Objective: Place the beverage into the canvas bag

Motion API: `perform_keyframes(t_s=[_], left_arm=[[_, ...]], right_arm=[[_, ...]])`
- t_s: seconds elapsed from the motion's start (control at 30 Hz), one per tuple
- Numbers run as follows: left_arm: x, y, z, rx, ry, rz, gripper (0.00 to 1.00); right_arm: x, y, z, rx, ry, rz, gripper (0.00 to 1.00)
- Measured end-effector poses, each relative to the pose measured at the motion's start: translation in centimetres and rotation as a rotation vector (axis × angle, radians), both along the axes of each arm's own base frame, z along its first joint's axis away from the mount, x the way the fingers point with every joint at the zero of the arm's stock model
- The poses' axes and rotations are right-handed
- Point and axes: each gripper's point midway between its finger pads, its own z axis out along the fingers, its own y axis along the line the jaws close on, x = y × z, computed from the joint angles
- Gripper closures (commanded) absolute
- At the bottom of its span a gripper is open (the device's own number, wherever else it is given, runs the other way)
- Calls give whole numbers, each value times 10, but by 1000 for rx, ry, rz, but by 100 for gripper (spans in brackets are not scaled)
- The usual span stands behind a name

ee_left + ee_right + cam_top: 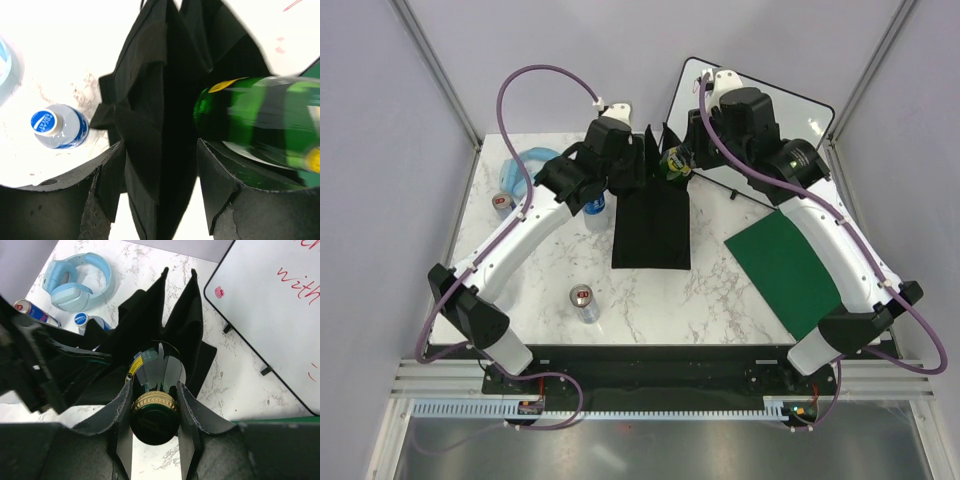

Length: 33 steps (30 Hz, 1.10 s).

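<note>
On the near part of the desk (720, 300) a silver can (584, 303) stands alone, and to the right of it lies a green board (785, 268). Behind them, in the middle, is the black canvas bag (650, 230), with its mouth at the far end. Just left of the bag stands a bottle with a blue cap (595, 205). The left pincer (160, 150) is at the left edge of the mouth; its fingers are apart and a fold of the bag hangs between them, not squeezed. The right pincer (154, 390) is clamped on the neck of the beverage (155, 370), a green bottle with a gold cap, just under the cap. The other end of the bottle points into the mouth, between the fabric flaps; how deep it goes I cannot tell. Far left are a red and blue can (503, 202) and blue headphones (525, 165). Far right a whiteboard (760, 95) leans.
</note>
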Motion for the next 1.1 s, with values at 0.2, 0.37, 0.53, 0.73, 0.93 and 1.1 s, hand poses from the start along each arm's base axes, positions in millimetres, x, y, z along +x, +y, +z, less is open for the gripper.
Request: perform_keyframes(t_s=[0.2, 0.37, 0.53, 0.73, 0.93, 1.1], left_arm=[[4, 6, -29, 81, 63, 34, 49], [3, 9, -30, 100, 69, 37, 82], [3, 8, -28, 100, 67, 28, 98], [3, 7, -28, 93, 69, 26, 98], [3, 8, -28, 78, 77, 33, 98], [2, 5, -29, 60, 87, 25, 98]], right_arm=[[-4, 7, 6, 21, -5, 34, 100], [-9, 9, -1, 14, 5, 45, 100], [-22, -3, -21, -31, 50, 41, 100], [-36, -9, -26, -64, 72, 72, 100], [-34, 4, -46, -56, 84, 109, 100], [-18, 18, -79, -105, 135, 106, 100]])
